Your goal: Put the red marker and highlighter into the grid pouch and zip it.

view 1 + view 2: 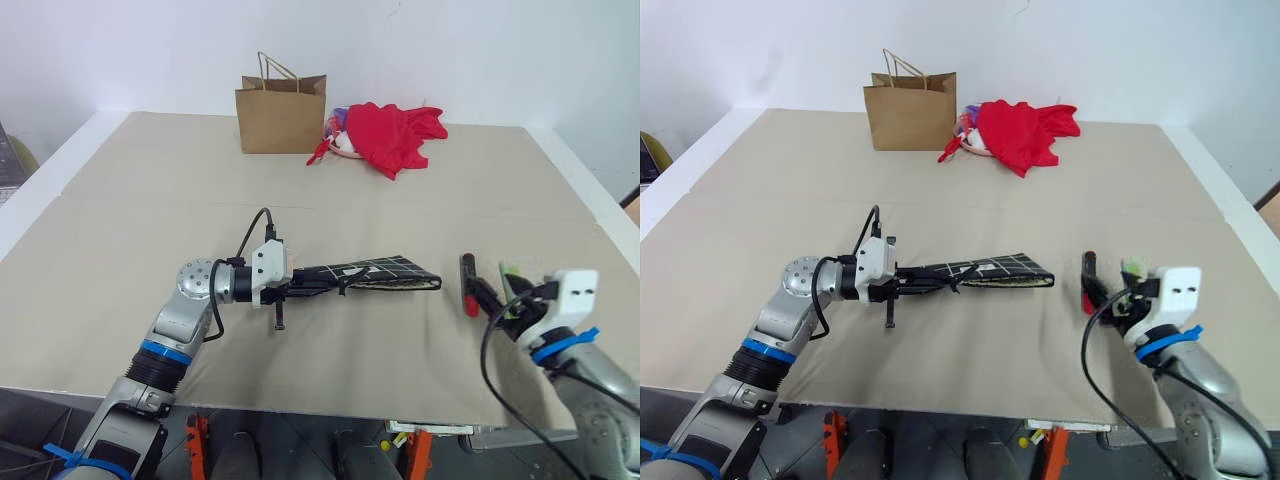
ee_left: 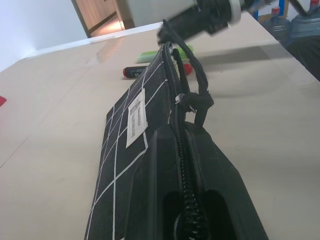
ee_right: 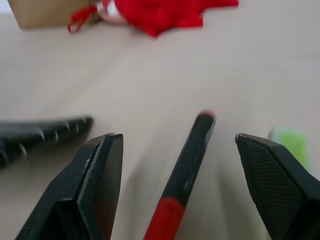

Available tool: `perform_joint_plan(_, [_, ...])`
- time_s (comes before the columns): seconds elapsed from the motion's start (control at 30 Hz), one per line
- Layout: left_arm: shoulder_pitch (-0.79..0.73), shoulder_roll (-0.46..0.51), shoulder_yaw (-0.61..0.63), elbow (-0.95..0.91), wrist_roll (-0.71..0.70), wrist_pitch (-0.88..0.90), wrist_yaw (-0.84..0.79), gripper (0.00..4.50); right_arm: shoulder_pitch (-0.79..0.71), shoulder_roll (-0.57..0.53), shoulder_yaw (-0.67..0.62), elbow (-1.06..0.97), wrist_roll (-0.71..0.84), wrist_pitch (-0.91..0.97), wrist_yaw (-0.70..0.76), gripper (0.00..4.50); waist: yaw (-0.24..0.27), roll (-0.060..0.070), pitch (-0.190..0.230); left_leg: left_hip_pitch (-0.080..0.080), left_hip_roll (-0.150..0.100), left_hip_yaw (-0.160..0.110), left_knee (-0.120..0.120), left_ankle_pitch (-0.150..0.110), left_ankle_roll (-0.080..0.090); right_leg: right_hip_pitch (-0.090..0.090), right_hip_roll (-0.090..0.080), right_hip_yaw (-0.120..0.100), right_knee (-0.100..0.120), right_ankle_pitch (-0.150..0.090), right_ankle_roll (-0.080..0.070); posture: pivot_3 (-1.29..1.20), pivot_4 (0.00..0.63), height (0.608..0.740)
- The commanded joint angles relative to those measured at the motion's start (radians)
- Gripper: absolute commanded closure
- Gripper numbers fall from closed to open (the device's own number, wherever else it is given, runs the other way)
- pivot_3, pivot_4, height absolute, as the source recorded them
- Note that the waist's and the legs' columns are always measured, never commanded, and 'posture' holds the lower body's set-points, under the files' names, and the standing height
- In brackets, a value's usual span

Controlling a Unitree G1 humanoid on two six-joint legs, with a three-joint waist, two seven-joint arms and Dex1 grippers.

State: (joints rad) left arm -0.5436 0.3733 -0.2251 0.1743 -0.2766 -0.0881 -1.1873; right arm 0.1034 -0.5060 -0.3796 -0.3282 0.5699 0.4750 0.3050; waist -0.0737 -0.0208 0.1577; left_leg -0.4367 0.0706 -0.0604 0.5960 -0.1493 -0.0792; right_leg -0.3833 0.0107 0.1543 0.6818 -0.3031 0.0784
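Nearest me, I had the right tool (image 3: 175, 165) spread wide and empty, its two fingers (image 3: 95, 185) set either side of the red marker (image 3: 182, 175), which lay flat on the surface (image 1: 120, 220) with its red half toward the wrist; I judged that line-up was meant to let the fingers close across the pen's narrow body. Just beside the marker, on its outer side, the highlighter (image 3: 290, 142) rested on the same surface, apart from the marker, so each could be taken singly. A little further in and toward my left, the left tool (image 1: 295, 285) was clamped shut on one end of the grid pouch (image 1: 385, 272), holding it on edge with the zipper side uppermost and its far end pointing toward the pens; I took that as bracing the mouth so a pen could be slid in, though I could not tell how far the zip stood open. Well beyond, at the far side, stood a brown paper bag (image 1: 281, 115) and beside it a heap of red cloth (image 1: 395, 132), both out of the work
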Motion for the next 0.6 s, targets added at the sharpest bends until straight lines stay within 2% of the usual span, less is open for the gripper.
perform_joint_plan(0.03, [-0.008, 0.006, 0.022, -0.038, -0.013, -0.007, 0.004, 4.5, -0.002, 0.033, 0.017, 0.001, -0.05, -0.051, -0.008, 0.63, 0.0, 0.0, 0.0, 0.0, 0.0, 0.0, 0.0, 0.0, 0.0, 0.0, 0.0, 0.0, 0.0, 0.0, 0.0, 0.0, 0.15, 0.74])
perform_joint_plan(0.27, [-0.006, 0.004, 0.02, -0.039, -0.01, -0.009, 0.008, 4.5, -0.009, 0.073, 0.062, 0.067, -0.144, -0.032, -0.055, 0.63, 0.001, 0.0, 0.0, 0.0, -0.001, 0.0, 0.0, 0.0, 0.0, 0.0, -0.001, 0.0, 0.0, 0.0, 0.0, 0.0, 0.15, 0.74])
perform_joint_plan(0.4, [-0.006, 0.0, 0.018, -0.04, -0.009, -0.009, 0.01, 4.5, -0.023, 0.091, 0.066, 0.097, -0.178, -0.016, -0.092, 1.74, 0.001, 0.0, 0.0, 0.0, -0.001, 0.0, 0.0, 0.0, 0.0, 0.0, -0.001, 0.0, 0.0, 0.0, 0.0, 0.0, 0.15, 0.74])
perform_joint_plan(0.53, [-0.007, -0.003, 0.018, -0.042, -0.009, -0.008, 0.013, 4.5, -0.048, 0.079, 0.089, 0.12, -0.237, 0.001, -0.116, 3.64, 0.0, 0.0, 0.0, 0.0, -0.001, 0.0, 0.001, 0.0, 0.0, 0.001, -0.001, 0.0, 0.0, 0.0, 0.0, 0.0, 0.15, 0.74])
perform_joint_plan(0.57, [-0.007, -0.004, 0.017, -0.042, -0.009, -0.007, 0.013, 4.5, -0.053, 0.076, 0.093, 0.122, -0.247, 0.003, -0.117, 3.93, 0.0, 0.0, 0.0, 0.0, -0.001, 0.0, 0.001, 0.0, 0.0, 0.001, -0.001, 0.0, 0.0, 0.0, 0.0, 0.0, 0.15, 0.74])
perform_joint_plan(0.6, [-0.005, -0.003, 0.017, -0.045, -0.011, -0.006, 0.012, 4.5, -0.06, 0.059, 0.104, 0.113, -0.265, -0.009, -0.102, 3.93, 0.0, 0.0, 0.0, 0.0, -0.001, 0.0, 0.001, 0.0, 0.0, 0.001, -0.001, 0.0, 0.0, 0.0, 0.0, 0.0, 0.15, 0.74])
